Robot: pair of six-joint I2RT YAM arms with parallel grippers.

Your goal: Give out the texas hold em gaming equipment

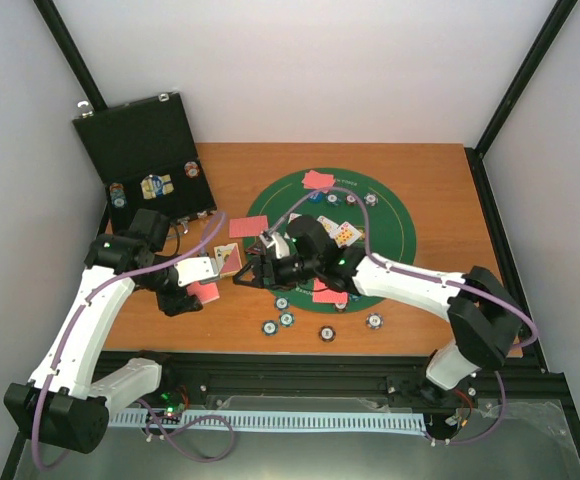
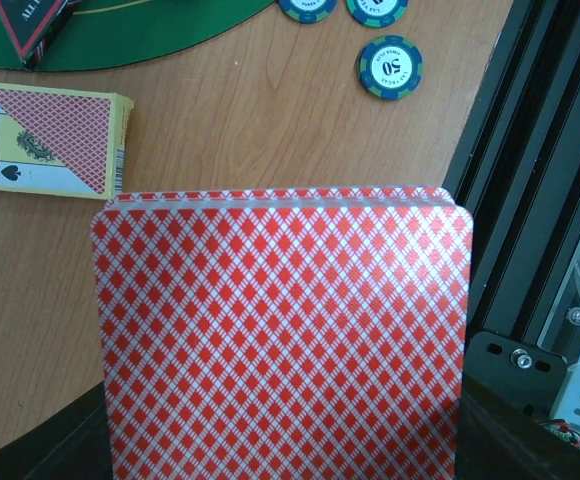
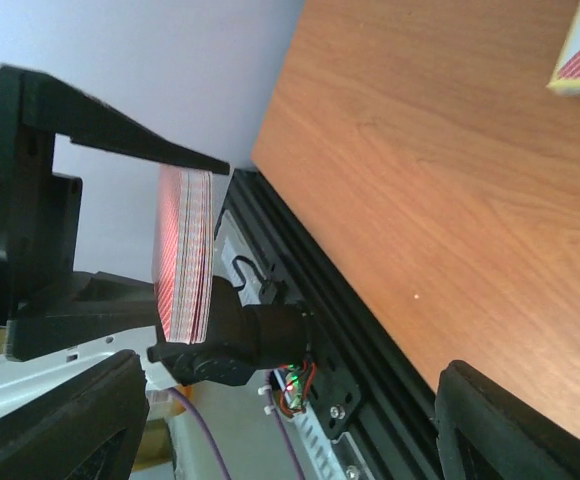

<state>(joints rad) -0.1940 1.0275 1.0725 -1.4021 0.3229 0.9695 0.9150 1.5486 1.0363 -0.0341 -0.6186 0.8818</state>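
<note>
Clenched on the opposite side edges of a thick deck of red-backed playing cards (image 2: 280,340): the left gripper (image 1: 204,291), holding the deck level above the bare wood of the brown wooden table (image 1: 440,200), near the front edge and left of the mat. Spread wide with nothing between the fingers: the right gripper (image 3: 295,365), pointed at the deck's striped edge from close by, apparently not touching it. Likely poised to draw the next card off, though that is only a judgement.

Just beside the deck, flat on the wood, a yellow-edged card box (image 2: 50,150) printed with an ace of spades. Beyond it, a black red-edged triangle marker (image 2: 32,28) on the rim of the large round green felt mat (image 2: 150,35). Near the mat's front rim, on the wood, several blue striped-edge poker chips (image 2: 391,67), a little apart from one another.

Already dealt, by the look of it:
- a couple of overlapping red-backed cards (image 1: 320,180) at the mat's far side
- another red-backed card (image 1: 247,227) on the wood to the mat's left
- a few face-up cards (image 1: 345,232) near the mat's middle

Also on the far half of the mat, some small round pieces, too small to identify.

Furthest out, at the table's back left corner, a black hinged case (image 1: 145,140), lid raised, with more round chips (image 1: 151,187) seated in the tray.

Roughly midway, then: some cards and chips out, most of the deck in hand, and the case not yet emptied.
</note>
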